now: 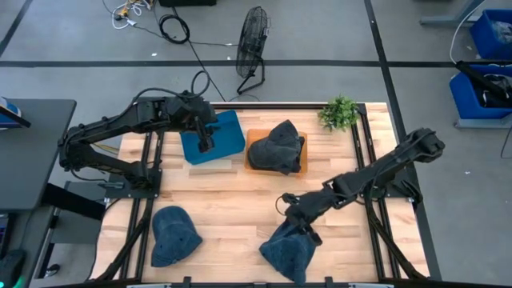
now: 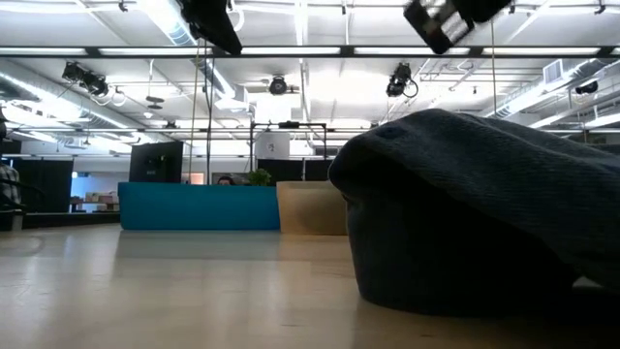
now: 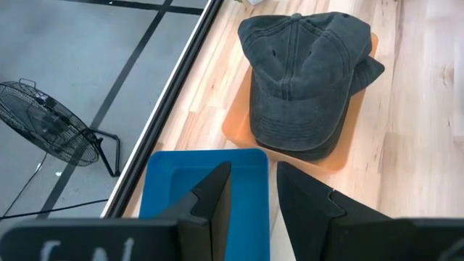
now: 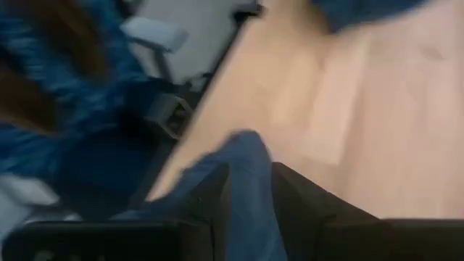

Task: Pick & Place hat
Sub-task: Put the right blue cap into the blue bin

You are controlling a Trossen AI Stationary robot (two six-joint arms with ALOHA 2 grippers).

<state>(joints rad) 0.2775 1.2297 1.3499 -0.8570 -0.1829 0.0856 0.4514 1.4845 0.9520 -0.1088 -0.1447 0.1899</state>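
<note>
- Dark blue cap [image 1: 290,250] lying crumpled at the table's near edge, directly under the right gripper [image 1: 302,230], which is still above its denim with narrowly parted fingers, as the right wrist view shows blue cloth [image 4: 250,174] beyond them
- To be lifted straight up first, once the fabric is gripped; dragging sideways risks the brim catching on the wooden table [image 1: 232,200]
- Worth checking the pinch: only a thin fold might get caught, so a slow rise would show early whether the cloth slips
- Likely goal the blue tray [image 1: 213,138], well away from the right gripper toward the far left; only a guess, as the orange tray [image 1: 256,140] beside it already carries a dark grey cap [image 1: 277,146]
- Path best kept high enough to clear that grey cap and tray, which sit between the right gripper and the blue one
- Left gripper [image 1: 204,144] hovering right over the blue tray, fingers [image 3: 210,199] parted a narrow way and holding nothing; a clash seems possible unless that arm gives room before the cap arrives
- Second blue cap [image 1: 174,234] resting well off to the crumpled cap's side at the near left, outside the likely route
- Small green plant [image 1: 339,112] at the far right corner, clear of everything
</note>
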